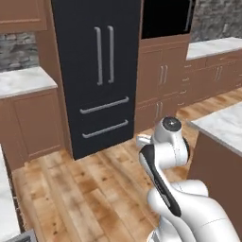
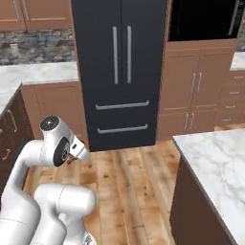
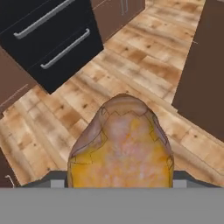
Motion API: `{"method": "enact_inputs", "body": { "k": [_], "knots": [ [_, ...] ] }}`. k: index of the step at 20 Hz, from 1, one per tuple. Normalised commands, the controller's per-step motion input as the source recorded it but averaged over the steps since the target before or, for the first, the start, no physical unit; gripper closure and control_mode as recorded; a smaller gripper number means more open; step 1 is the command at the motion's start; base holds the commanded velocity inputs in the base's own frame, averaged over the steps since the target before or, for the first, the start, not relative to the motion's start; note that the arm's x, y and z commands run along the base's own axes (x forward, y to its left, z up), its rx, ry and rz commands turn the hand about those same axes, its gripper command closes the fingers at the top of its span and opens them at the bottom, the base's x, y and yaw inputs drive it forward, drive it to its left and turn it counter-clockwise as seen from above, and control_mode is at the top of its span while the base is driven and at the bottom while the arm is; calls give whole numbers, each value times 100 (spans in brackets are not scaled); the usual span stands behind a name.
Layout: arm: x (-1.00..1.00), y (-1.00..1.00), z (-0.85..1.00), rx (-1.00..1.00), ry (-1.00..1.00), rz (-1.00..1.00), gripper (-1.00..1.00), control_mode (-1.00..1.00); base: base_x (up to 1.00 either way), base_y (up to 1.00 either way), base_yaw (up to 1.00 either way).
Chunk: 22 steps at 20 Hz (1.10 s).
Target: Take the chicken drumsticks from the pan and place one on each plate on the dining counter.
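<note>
One golden-orange chicken drumstick (image 3: pixel 120 148) looms large at the bottom of the hand view, held over the wood floor. My gripper (image 2: pixel 75 156) is shut on it, folded in close to the arm, and the drumstick hides the fingertips. A corner of the dining counter (image 1: pixel 222 125), white marble over brown fronts, lies to my right; it also shows in the right base view (image 2: pixel 215 162). Its dark side panel (image 3: pixel 205 65) stands at the right of the hand view. The pan and the plates are out of view.
A tall black fridge (image 1: pixel 97 71) with drawer handles stands straight ahead. Brown cabinets (image 2: pixel 201 91) flank it, under a dark oven opening (image 2: pixel 201 19). A marble worktop (image 1: pixel 23 80) runs along the left wall. Wood floor (image 2: pixel 129 182) lies open between fridge and island.
</note>
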Motion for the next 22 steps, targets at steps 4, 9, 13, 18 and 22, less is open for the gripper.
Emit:
{"method": "enact_inputs", "body": {
  "k": [4,9,13,18,22],
  "knots": [
    [0,0,0,0,0,0,100,100,84,5,-60],
    [0,0,0,0,0,0,100,100,100,43,-41],
    [0,0,0,0,0,0,100,100,100,68,-39],
    [0,0,0,0,0,0,100,100,100,58,-54],
    [0,0,0,0,0,0,100,100,100,44,-64]
  ]
}}
